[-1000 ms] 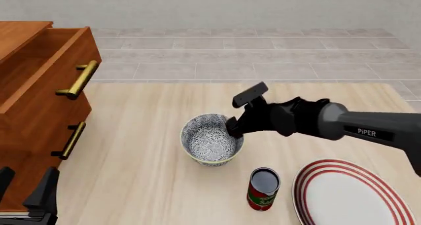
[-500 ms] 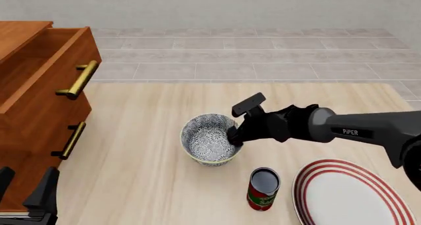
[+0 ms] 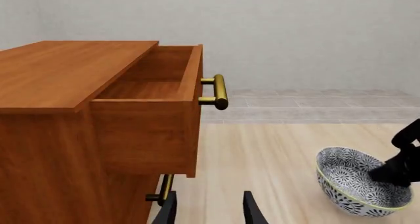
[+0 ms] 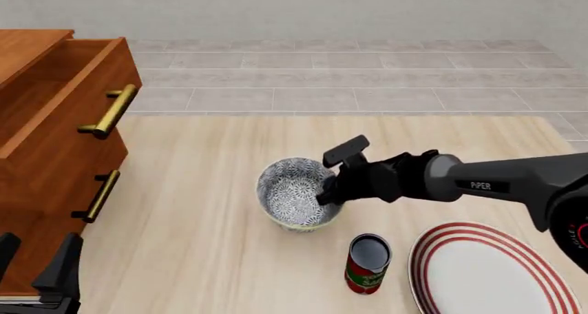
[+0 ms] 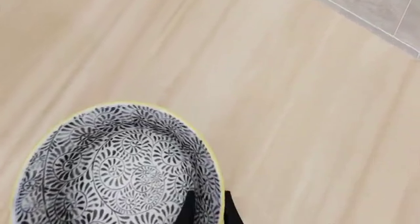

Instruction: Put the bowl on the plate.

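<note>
One bowl — one plate — one can

wooden drawer cabinet; grey tiled floor

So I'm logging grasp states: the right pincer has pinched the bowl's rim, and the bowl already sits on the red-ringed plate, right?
Not quite. The right pincer does pinch the bowl's rim, but the bowl is on the bare table, apart from the plate. The front view shows it, with a can between them.
</note>
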Robot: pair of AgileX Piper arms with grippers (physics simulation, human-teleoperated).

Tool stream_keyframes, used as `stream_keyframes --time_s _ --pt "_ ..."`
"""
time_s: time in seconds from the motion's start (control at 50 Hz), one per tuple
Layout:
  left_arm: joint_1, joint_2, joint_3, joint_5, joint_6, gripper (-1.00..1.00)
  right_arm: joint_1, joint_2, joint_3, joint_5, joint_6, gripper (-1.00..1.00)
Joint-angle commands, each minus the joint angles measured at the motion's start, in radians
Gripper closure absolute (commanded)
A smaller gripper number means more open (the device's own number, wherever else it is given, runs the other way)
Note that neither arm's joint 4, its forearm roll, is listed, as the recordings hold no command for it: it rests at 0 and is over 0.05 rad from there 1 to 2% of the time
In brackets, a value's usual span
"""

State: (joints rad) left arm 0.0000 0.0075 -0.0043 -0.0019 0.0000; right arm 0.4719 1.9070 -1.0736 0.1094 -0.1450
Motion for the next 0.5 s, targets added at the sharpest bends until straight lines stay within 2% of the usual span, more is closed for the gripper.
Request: stream_keyframes --time_s 0.02,0.5 --pt "0.000 0.000 0.000 0.000 0.000 -1.00 -0.018 -0.001 0.011 -0.011 -0.024 1.00" --pt "0.000 0.000 0.000 0.000 0.000 -1.00 -0.025 -0.073 0.015 -0.008 -0.031 1.00"
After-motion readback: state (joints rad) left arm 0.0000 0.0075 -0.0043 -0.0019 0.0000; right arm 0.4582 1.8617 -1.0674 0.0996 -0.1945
